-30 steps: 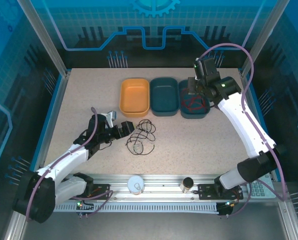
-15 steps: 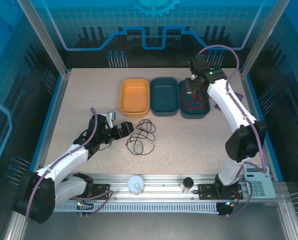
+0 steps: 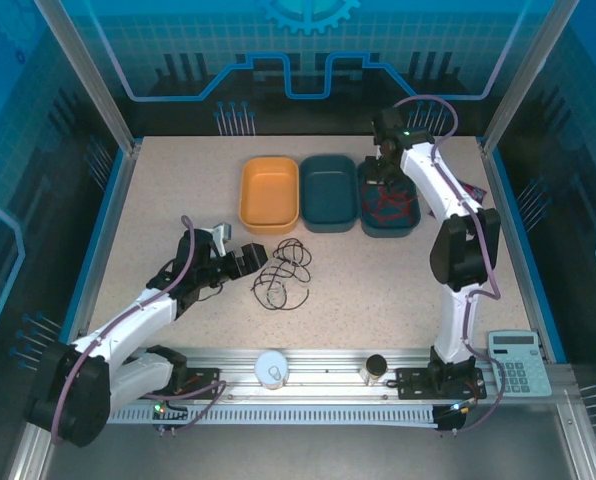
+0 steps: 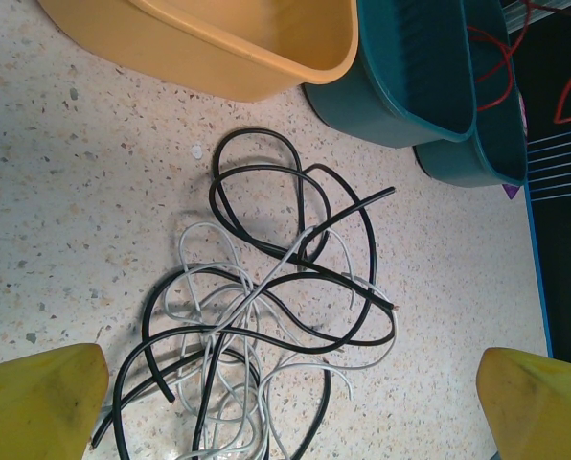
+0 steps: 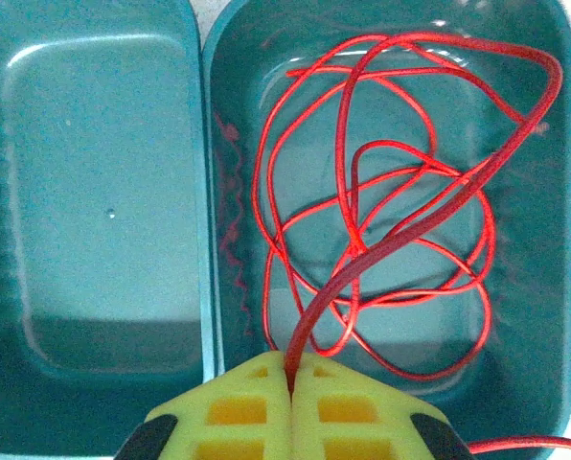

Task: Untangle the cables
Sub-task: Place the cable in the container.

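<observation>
The table (image 3: 178,190) carries three bins in a row at its far side: an orange bin (image 3: 269,193), a middle teal bin (image 5: 103,211) that holds nothing, and a right teal bin (image 5: 563,287).

The right gripper (image 5: 291,379) hangs over the right teal bin with its fingers closed on a strand of the red cable (image 5: 360,251). The rest of that cable lies in loose loops on the bin floor. The left gripper (image 4: 285,398) stands wide open and holds nothing, low over the pile on the bare table in front of the orange bin.

The biggest risk sits in that pile. The black cable (image 4: 257,132) and the white cable (image 4: 204,226) cross each other many times, so a closing pinch probably catches both at once. A pull then drags the whole knot along, or draws the crossings tighter.

The next risk is at the right teal bin. The red loops are springy, and if the right gripper lifts away before it lets go, it likely hauls them up over the rim and back onto the table. One red strand also runs past the lower right of the fingers — I cannot tell whether it lies inside the wall.

The smallest risk is the grip itself — the cables are thin and smooth, and one may slip out of closed fingers partway through a pull.
</observation>
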